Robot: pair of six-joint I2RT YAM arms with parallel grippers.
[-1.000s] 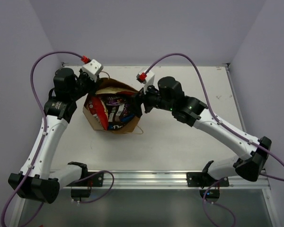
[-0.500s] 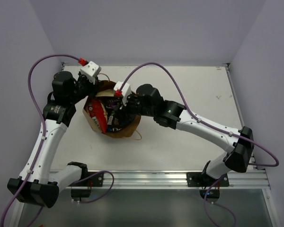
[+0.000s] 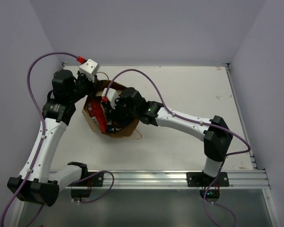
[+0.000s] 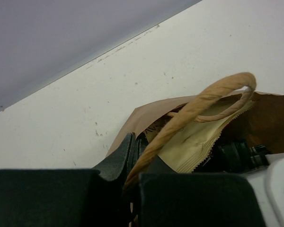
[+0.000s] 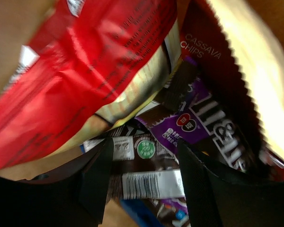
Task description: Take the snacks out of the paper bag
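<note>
While I watch from above: left gripper at bag's 11 o'clock rim, jaws pinched on twisted handle. Paper bag stands toward 9 o'clock of white scuffed table, lilac walls around. Right gripper inside bag mouth among snacks, jaws wide, straddling dark candy bar; red chip bag at its 10 o'clock, purple packet at 2.

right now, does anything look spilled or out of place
Nothing spilled; the snacks sit inside the paper bag. Its mouth looks pulled askew: the left gripper pinches one handle and the open right gripper is inside.
</note>
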